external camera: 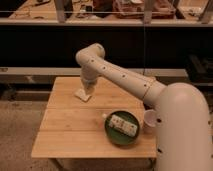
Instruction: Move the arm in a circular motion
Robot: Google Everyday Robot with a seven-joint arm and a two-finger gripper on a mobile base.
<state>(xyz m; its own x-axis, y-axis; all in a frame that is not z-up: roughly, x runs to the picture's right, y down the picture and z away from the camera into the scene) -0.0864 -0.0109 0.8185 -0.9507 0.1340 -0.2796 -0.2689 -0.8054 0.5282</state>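
Arm [125,77]: judged heavy and stiff, a hard glossy shell that would be slick to the touch. The task asks for no grasp at all. The arm is driven from its own joints, so no hold point is needed and the tool can circle empty. Gripper [88,89]: fingers pressed together, nothing seen pinched between them. It hangs over the far part of the wooden table [65,130], pointing down. Below the tip lies a small pale flat object [82,95]; whether the two touch cannot be told. Well away from the gripper, nearer the camera and toward the robot's body, sits a green bowl [111,137] with a pale packet [123,125] in it. A small cup [149,121] stands just beyond the bowl on the body side. A low sweep risks clipping the flat object, so circling higher looks safer. Look of the arm: thick rounded white tubes with small dark dots along them. It rises from a bulky segment close to the camera, runs up to a bent elbow above the gripper, then drops to the narrow pale tip.
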